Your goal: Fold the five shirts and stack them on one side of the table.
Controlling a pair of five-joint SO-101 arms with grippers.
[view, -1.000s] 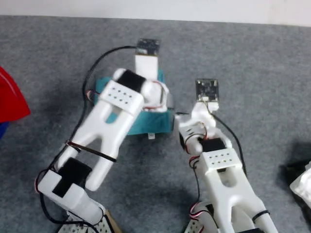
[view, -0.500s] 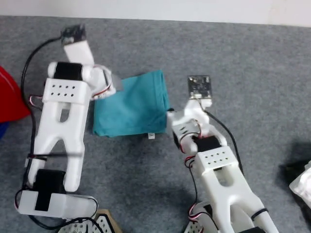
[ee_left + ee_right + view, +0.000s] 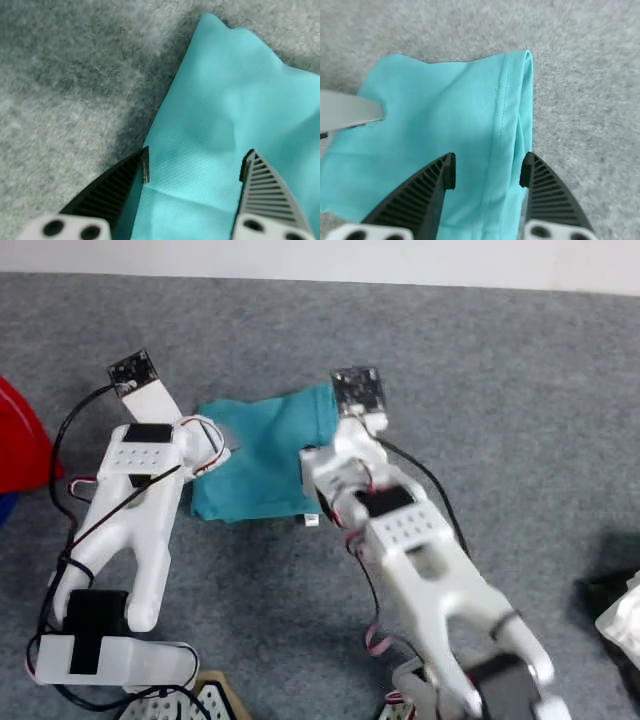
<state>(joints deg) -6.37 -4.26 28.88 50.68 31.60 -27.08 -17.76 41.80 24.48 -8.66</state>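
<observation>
A folded teal shirt (image 3: 262, 455) lies flat on the grey felt table in the high view, between the two arms. My left gripper (image 3: 196, 162) hangs open over the shirt's (image 3: 235, 125) left edge, one fingertip at the border with the felt. My right gripper (image 3: 487, 167) is open over the shirt's (image 3: 450, 130) right side, its fingers straddling the folded hem. In the high view the left gripper (image 3: 215, 440) is at the shirt's left edge and the right gripper (image 3: 320, 465) over its right part.
A red item (image 3: 18, 445) with a blue one under it sits at the left table edge. A dark and a white object (image 3: 620, 610) lie at the right edge. Bare grey felt (image 3: 520, 390) surrounds the shirt.
The left arm swung off the shirt to its left side, then came in to the left edge. The right arm moved left and forward over the shirt's right side.
</observation>
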